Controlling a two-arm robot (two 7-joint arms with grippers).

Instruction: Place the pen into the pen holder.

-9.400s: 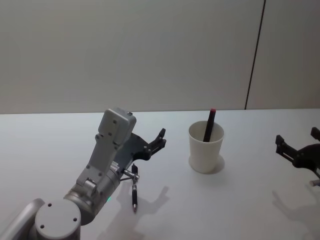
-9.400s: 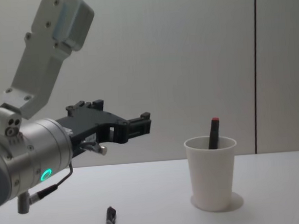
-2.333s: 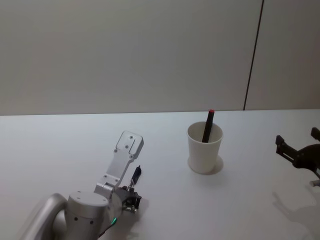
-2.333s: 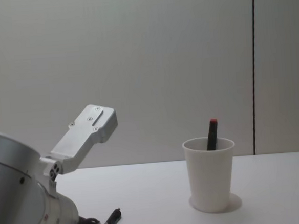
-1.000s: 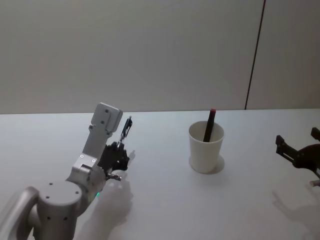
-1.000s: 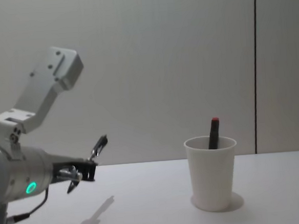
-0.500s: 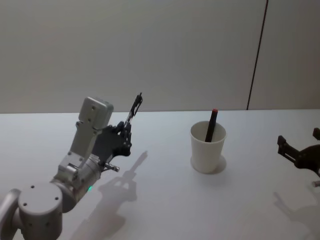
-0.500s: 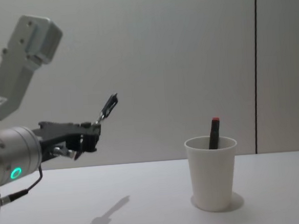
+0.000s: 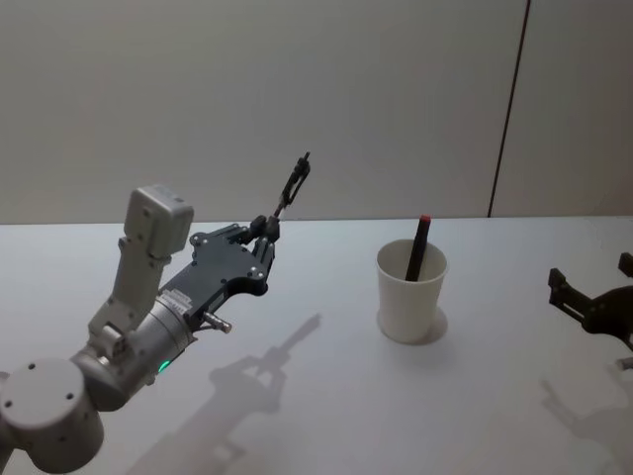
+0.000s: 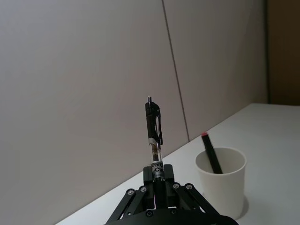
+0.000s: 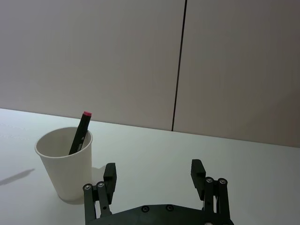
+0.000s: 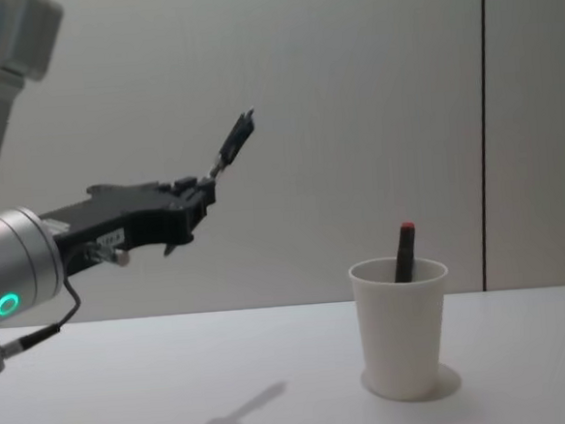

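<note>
My left gripper (image 9: 263, 234) (image 12: 201, 190) (image 10: 158, 176) is raised above the table, left of the pen holder, and shut on the lower end of a black clip pen (image 9: 291, 187) (image 12: 233, 141) (image 10: 154, 131) that points up and away from it. The pen holder (image 9: 410, 293) (image 12: 402, 328) (image 10: 222, 182) (image 11: 65, 162), a plain white paper cup, stands upright on the white table with a dark pen with a red tip (image 9: 418, 246) (image 12: 403, 252) (image 11: 80, 132) leaning inside it. My right gripper (image 9: 589, 304) (image 11: 154, 180) hovers open at the right edge, away from the cup.
The white table (image 9: 396, 396) stretches across the view with a plain grey wall behind. Shadows of the left arm fall on the table in front of the cup.
The left gripper, which took the pen off the table, has risen further and moved right toward the cup. The right arm has not moved.
</note>
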